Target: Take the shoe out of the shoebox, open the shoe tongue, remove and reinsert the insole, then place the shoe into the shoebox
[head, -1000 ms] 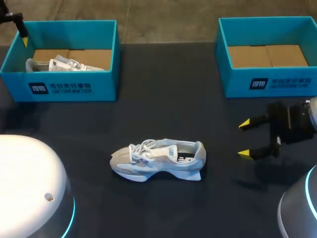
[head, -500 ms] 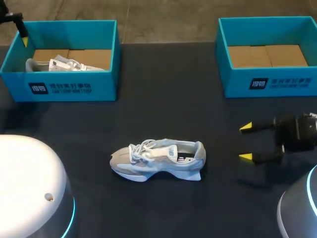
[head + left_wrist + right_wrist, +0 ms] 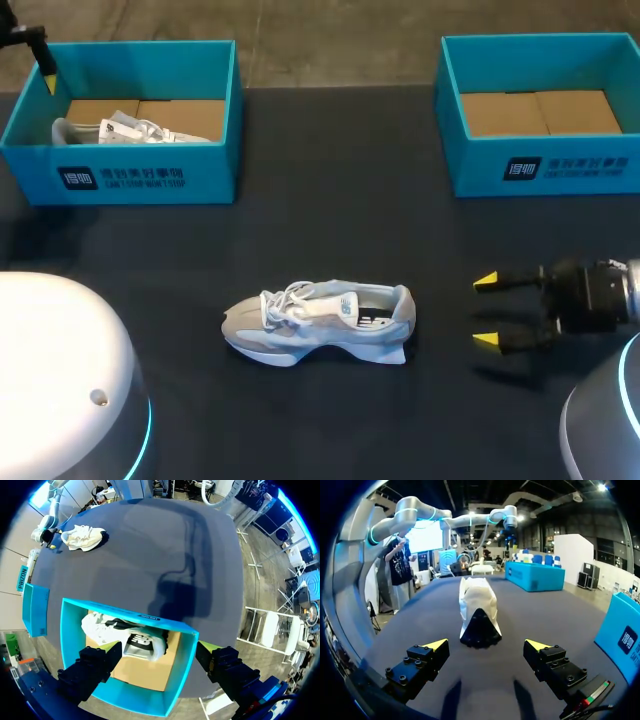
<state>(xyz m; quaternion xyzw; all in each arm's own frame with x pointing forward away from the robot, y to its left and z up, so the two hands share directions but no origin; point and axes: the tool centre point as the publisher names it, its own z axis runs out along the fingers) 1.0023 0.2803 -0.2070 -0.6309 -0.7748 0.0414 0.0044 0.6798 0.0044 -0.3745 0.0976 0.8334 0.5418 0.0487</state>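
1. Right end effector (image 3: 485, 311) hovers low over the bench (image 3: 330, 200) with its fingers spread wide and nothing between them. It points at the heel of the shoe (image 3: 320, 320) from near by, not touching it.
2. That shoe lies upright on its sole in the middle of the bench, out of either box, toe toward my left and heel toward my right. In the right wrist view the heel sits straight ahead of the gap between the fingers.
3. It will likely handle as light and soft. The mesh upper and tongue should give under pressure, and the loose laces can snag. The sole and heel cup look stiffer, so I judge a pinch across the heel, or across the sole at mid-foot, to be the safer hold.
4. Right shoebox (image 3: 560, 170) stands at the far right, showing only its cardboard floor.
5. Left shoebox (image 3: 130, 170) stands at the far left with a second shoe (image 3: 130, 128) inside.
6. Left end effector (image 3: 160, 665) hangs above that box's far corner, fingers wide apart and holding nothing.
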